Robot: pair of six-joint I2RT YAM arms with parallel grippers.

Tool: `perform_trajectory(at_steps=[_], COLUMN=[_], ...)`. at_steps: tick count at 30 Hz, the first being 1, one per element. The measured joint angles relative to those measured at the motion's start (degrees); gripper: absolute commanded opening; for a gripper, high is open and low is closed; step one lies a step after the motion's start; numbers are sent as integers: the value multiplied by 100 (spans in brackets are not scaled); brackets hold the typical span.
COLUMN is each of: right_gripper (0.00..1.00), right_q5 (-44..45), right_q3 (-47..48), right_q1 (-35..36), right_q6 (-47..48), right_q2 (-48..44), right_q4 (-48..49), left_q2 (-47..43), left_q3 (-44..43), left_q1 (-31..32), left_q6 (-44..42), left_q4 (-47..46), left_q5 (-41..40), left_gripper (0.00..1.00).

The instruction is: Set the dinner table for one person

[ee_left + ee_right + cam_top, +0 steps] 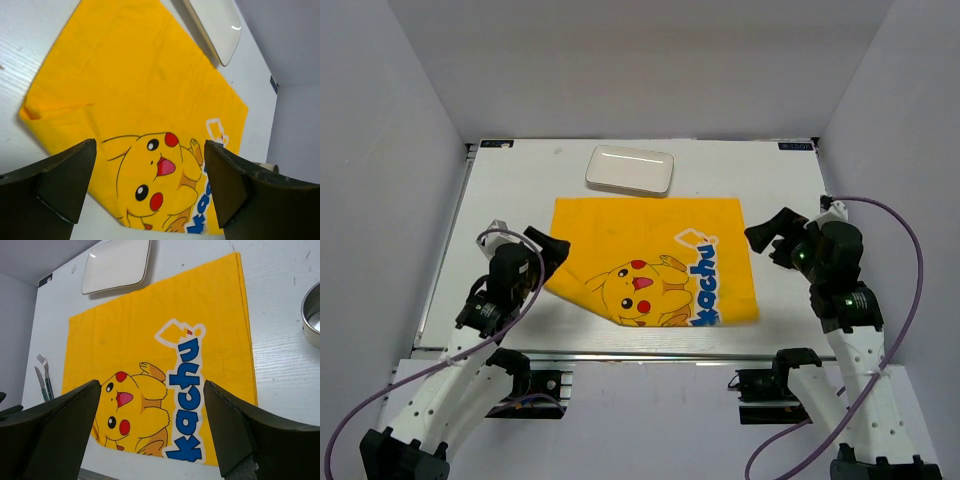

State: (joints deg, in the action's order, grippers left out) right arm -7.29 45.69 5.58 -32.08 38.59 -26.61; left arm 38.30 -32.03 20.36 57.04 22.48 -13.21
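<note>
The dinner table point(500, 190) is a white wood-grain top. A yellow Pikachu placemat point(650, 260) lies flat in its middle, its near-left corner folded in. A small white rectangular plate point(630, 170) sits just beyond the mat. My left gripper point(548, 243) is open and empty, hovering at the mat's left edge. My right gripper point(767, 240) is open and empty, just off the mat's right edge. The left wrist view shows the mat point(140, 100) and plate point(215, 27) between open fingers point(65, 180). The right wrist view shows the same mat point(160, 350) and plate point(117, 262).
A fork and knife point(42, 380) lie on the table left of the mat. A metal cup point(312, 315) sits right of the mat. Both are hidden under the arms in the top view. A metal rail point(620, 355) runs along the near edge. White walls enclose the table.
</note>
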Motion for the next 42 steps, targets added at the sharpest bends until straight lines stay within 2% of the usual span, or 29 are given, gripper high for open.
perform_trajectory(at_steps=[4, 8, 11, 16, 19, 21, 31, 37, 42], right_gripper=[89, 89, 89, 89, 89, 89, 89, 89, 89], right_q5=[-160, -610, -750, -656, -632, -551, 525, 1014, 1298], right_q3=[57, 68, 105, 245, 291, 382, 1080, 1665, 1950], right_q1=[2, 61, 219, 684, 966, 1121, 1370, 1370, 1368], right_q6=[125, 164, 214, 256, 258, 262, 46, -179, -267], right_q2=[133, 1145, 2256, 3939, 4389, 4607, 5757, 6266, 6494], right_q4=[55, 411, 656, 776, 835, 863, 813, 546, 422], left_q2=[-197, 479, 1628, 4218, 5239, 5619, 5788, 6395, 6782], left_q3=[-179, -975, -1626, -2651, -3036, -3198, -3237, -3342, -3755], left_q1=[4, 2, 2, 2, 2, 2, 2, -13, -48], left_q6=[-42, -197, -354, -605, -693, -713, -706, -713, -804], left_q4=[658, 752, 570, 546, 846, 1038, 1329, 1292, 1388], left_q5=[59, 197, 424, 822, 846, 831, 695, 706, 695], left_gripper=[98, 98, 98, 98, 98, 98, 98, 98, 98])
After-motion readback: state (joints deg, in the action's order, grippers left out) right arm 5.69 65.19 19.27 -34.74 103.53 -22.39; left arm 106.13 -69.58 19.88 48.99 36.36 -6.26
